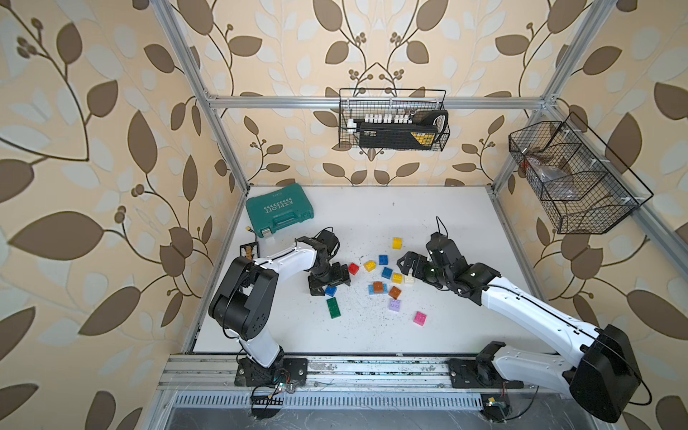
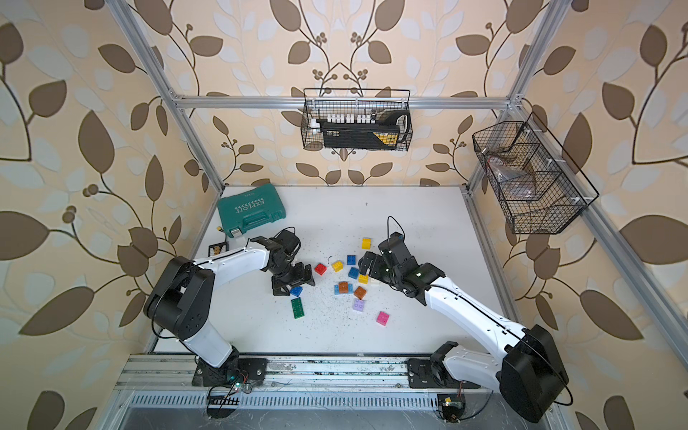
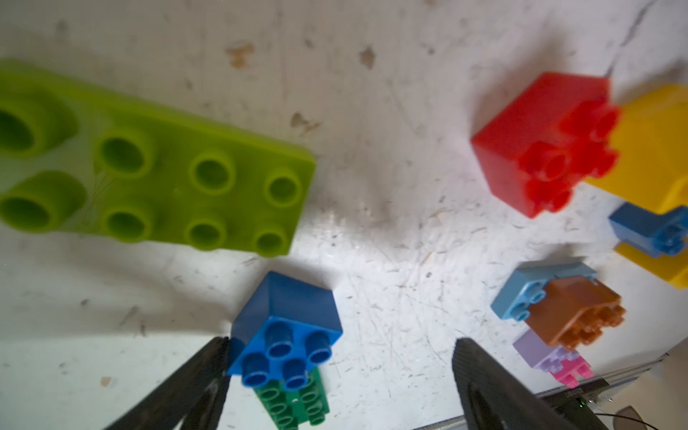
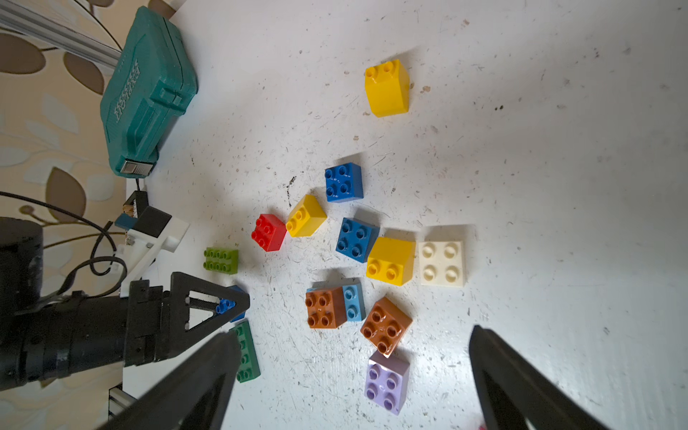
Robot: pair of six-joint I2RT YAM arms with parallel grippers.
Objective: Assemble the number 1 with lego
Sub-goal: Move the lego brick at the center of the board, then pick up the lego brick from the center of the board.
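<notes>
White tabletop, scuffed and speckled with dark crumbs, sits inside a leaf-papered booth with aluminium posts. My left arm rises from the front rail, folds at the elbow and reaches its white forearm toward the middle, with the wrist bent down. The left gripper points at the table with its jaws spread wide and nothing in them. From the left wrist camera, a blue square brick lies in the mouth of that gripper, close against one finger; I cannot tell whether it touches. A dark green oblong brick lies just beside the blue one, toward the rail. A lime oblong brick lies near them. My right arm stretches long and low from the right end of the rail, slanting inward. The right gripper hangs above the table, spread wide and empty, by the main scatter of lego. That scatter includes a red brick, a white brick, a brown brick on a light blue one and a lilac brick. A pink brick and a yellow brick lie apart at the edges. All are loose, and only the brown and light blue pair is joined. A teal tool case fills the far left corner, well apart from both arms. Two wire baskets hang from the frame.
</notes>
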